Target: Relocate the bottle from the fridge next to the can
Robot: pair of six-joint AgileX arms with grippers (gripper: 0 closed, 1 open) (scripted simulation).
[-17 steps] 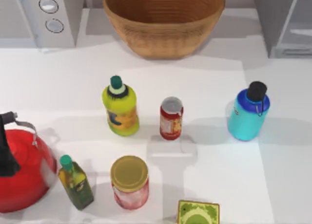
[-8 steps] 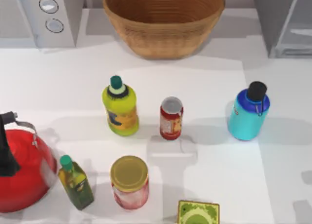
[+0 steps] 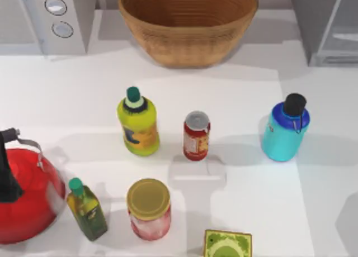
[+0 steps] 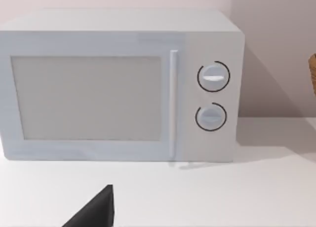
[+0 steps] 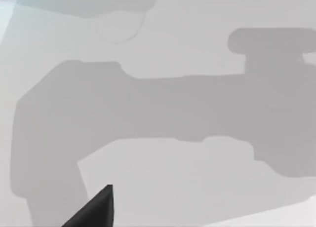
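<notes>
Top view puts the fridge (image 3: 327, 25) at the table's (image 3: 246, 201) far right corner, with the wicker basket (image 3: 188, 23) at the far middle and the microwave (image 3: 47, 17) far left. Next in size, the bottle (image 3: 285, 129) stands upright on the table's right side, well clear of the fridge and well apart from the can (image 3: 196, 136) near the centre. Whether my left or right jaws are apart or together, I cannot tell.
</notes>
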